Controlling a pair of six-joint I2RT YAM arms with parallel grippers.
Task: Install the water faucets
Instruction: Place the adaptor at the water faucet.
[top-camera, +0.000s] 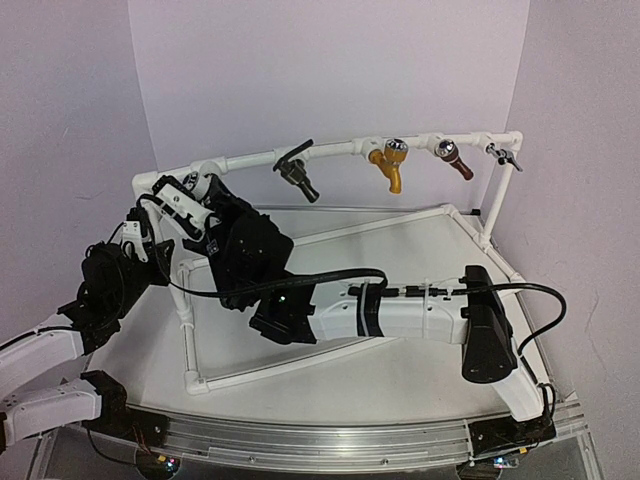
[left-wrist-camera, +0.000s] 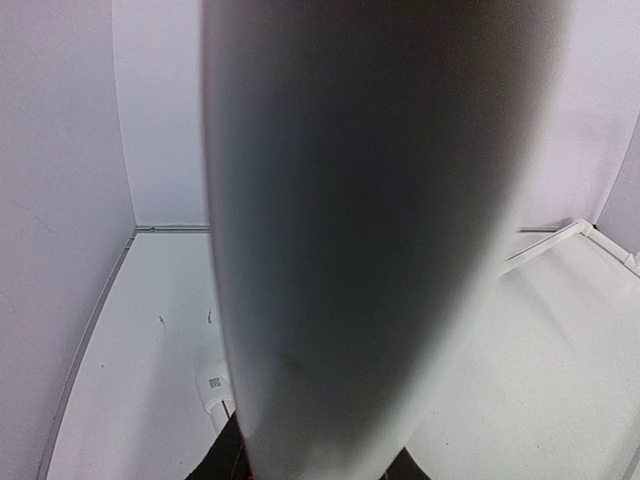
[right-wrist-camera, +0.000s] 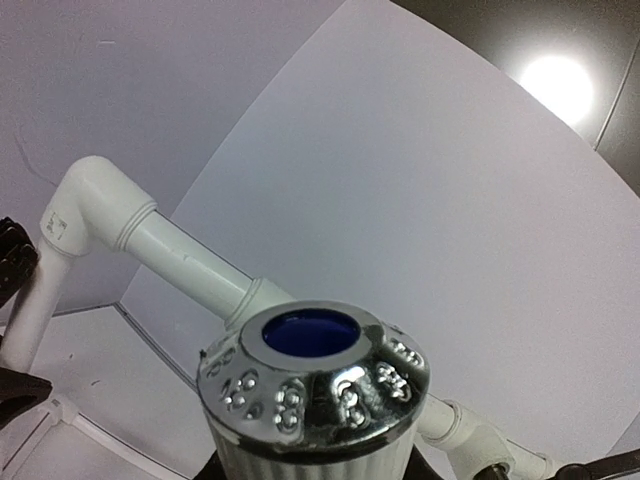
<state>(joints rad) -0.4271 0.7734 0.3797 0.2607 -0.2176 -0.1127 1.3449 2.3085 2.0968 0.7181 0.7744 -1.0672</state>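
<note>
Since the white faucet (right-wrist-camera: 315, 390) fills the base of the right wrist view, ribbed body down and chrome knob w/ blue centre up, it looks gripped in the right jaws at a narrow gap. The fingers are hidden, so that's a judgement. Its long axis stands upright in that view, knob end just in front of the top rail (right-wrist-camera: 190, 255), near the left elbow (right-wrist-camera: 85, 205). The threaded end isn't visible. The black faucet (top-camera: 297, 170) is already on the rail, further right, beside the gold tap (top-camera: 390, 165). The right arm (top-camera: 420, 315) reaches across the surface (top-camera: 400, 380) to the far-left corner, so it carries the part. The left arm (top-camera: 100, 290) is alongside. The left jaws seem closed partway on a white pipe (left-wrist-camera: 380, 220), prob. steadying the frame. Next move needs thread screwed into a socket I can't see.
</note>
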